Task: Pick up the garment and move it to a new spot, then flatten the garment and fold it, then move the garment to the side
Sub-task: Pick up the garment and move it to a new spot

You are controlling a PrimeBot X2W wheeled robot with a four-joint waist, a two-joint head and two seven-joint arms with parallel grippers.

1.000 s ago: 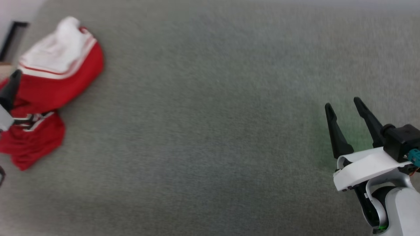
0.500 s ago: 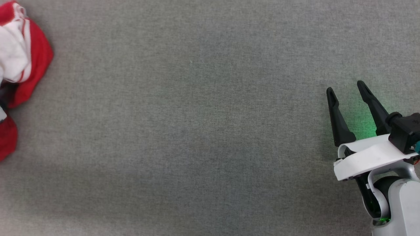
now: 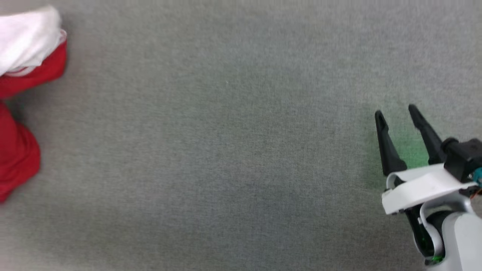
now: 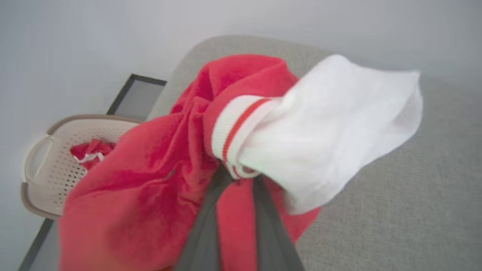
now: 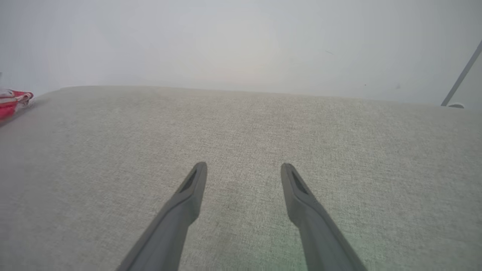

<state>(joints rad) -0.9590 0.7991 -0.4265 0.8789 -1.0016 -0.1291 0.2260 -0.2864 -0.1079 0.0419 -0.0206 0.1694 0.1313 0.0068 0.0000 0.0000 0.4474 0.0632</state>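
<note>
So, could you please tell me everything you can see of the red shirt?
The shirt is soft red jersey cloth with a white short sleeve and white ribbed trim carrying a red stripe. It is bunched and crumpled, not flat, at the left side of the grey surface. The left claw is pinched shut on a fold just below the trim, with red cloth bulging between its fingers. Any chest lettering is hidden in the folds.

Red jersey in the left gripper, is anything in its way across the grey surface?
Nothing visible does. The red jersey shirt with white sleeves is pinched in the left gripper; the grey woven surface between it and the open right gripper is bare. The beige perforated plastic basket sits behind it.
</note>
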